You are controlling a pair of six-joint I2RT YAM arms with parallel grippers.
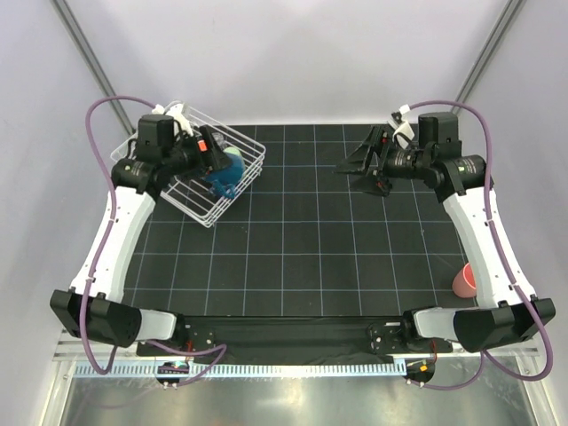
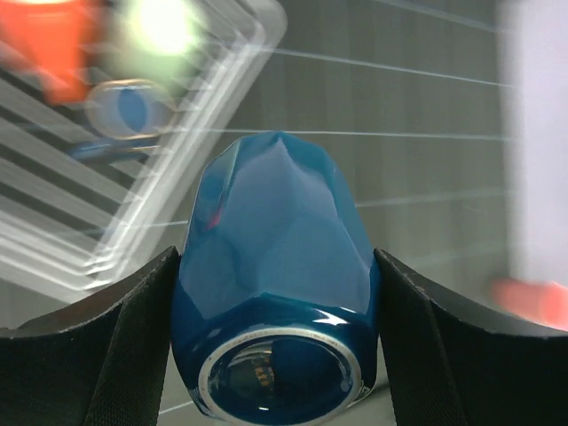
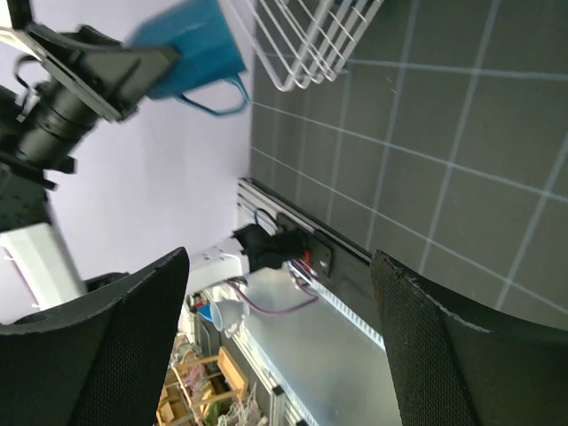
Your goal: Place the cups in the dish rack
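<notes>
— The table (image 1: 302,266) is a black mat with a pale grid, and white walls stand around it. Why is the left gripper (image 2: 277,262) over the dish rack (image 1: 232,200)?

— It clamps the blue mug (image 2: 275,204) from both sides. The pads (image 2: 133,337) touch its body, and what seems to be its base points toward the wrist camera. I think it holds the mug this way to lower it between the wires, at the far left of the table.

— And the right gripper (image 3: 280,257)?

— Its jaws stand wide with nothing between them, at the far right. One pink cup (image 1: 463,281) sits near the right edge, well apart from the rack. Probably that one is its job.

— What is unclear?

— The left wrist view is blurred. An orange shape (image 2: 49,40) and a pale green glow (image 2: 164,25) by the rack are likely cups, but I cannot say how they stand. From above, the arm hides the middle of the rack.
</notes>
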